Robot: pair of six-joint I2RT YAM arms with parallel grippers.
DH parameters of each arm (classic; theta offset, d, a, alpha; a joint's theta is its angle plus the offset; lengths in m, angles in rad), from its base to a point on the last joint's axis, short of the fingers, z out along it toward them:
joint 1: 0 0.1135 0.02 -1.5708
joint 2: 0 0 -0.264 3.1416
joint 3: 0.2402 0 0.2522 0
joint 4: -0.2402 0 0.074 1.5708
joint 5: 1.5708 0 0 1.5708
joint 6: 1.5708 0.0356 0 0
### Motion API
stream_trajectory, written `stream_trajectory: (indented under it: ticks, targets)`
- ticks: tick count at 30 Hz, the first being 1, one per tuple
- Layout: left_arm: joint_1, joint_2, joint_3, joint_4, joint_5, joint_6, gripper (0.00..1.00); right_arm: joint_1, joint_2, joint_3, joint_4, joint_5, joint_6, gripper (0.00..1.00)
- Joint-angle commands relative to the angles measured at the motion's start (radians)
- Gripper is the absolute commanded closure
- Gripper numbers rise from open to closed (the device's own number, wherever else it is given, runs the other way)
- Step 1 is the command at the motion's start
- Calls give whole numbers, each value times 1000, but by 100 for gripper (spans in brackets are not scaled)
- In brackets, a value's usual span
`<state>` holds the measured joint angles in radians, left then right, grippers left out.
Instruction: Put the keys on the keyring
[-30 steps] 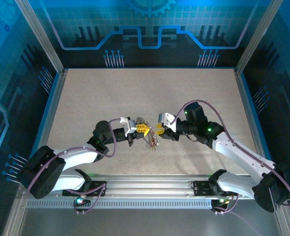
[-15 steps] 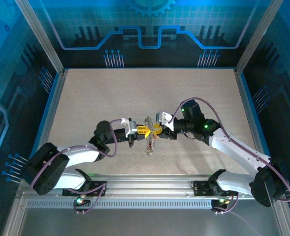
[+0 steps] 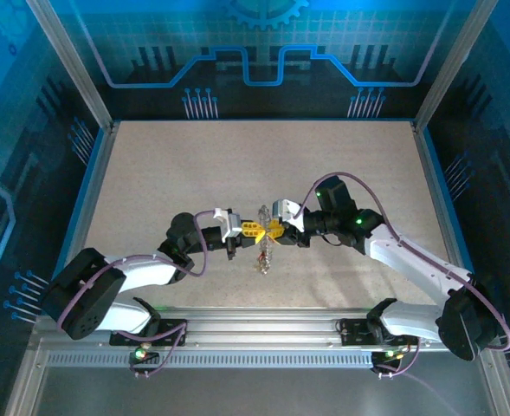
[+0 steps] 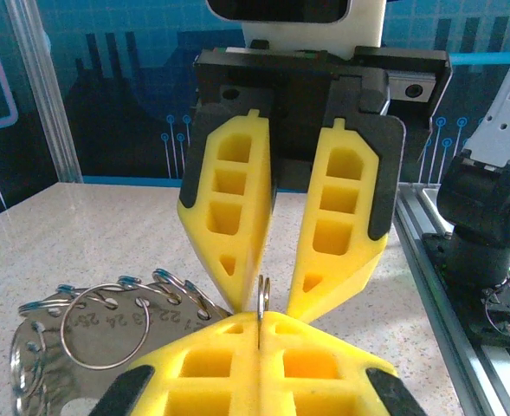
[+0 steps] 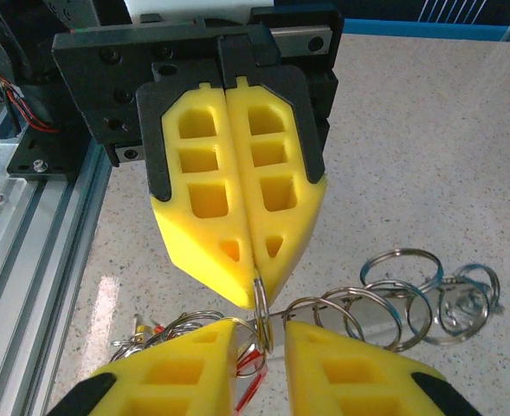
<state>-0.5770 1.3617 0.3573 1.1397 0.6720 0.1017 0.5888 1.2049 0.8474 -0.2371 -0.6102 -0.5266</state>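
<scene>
left gripper (image 4: 259, 317) is pinched shut on the keyring (image 4: 262, 290) over the table's (image 3: 151, 173) near middle. right gripper (image 5: 259, 329) straddles it, slightly parted. keys (image 5: 242, 360) dangle beneath, threading apparently unfinished.

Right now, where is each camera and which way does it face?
Top external: overhead behind the bases, looking down at the table; both arms.
Left wrist: on left arm, facing the right gripper; own fingers below.
Right wrist: on right arm, facing the left gripper; own fingers below.
Both wrist views share the keyring.
</scene>
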Motion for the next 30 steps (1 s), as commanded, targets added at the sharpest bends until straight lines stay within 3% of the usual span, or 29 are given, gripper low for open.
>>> stream_trajectory:
  ticks: [1,7,12,21,30]
  targets:
    - [3,1,18,93,29,-23,100,8,-4,26,-29,-3,-18,83]
    - [2,-5,14,78,29,-21,100,8,-20,27,-34,0,-24,95]
    - [3,-37,17,-10,28,19,85,14,-27,62,-84,29,-47,100]
    - [-2,-187,105,-498,5,219,79,70,15,134,-233,152,-120,100]
    - [-7,-216,186,-760,22,325,79,94,49,173,-264,190,-131,100]
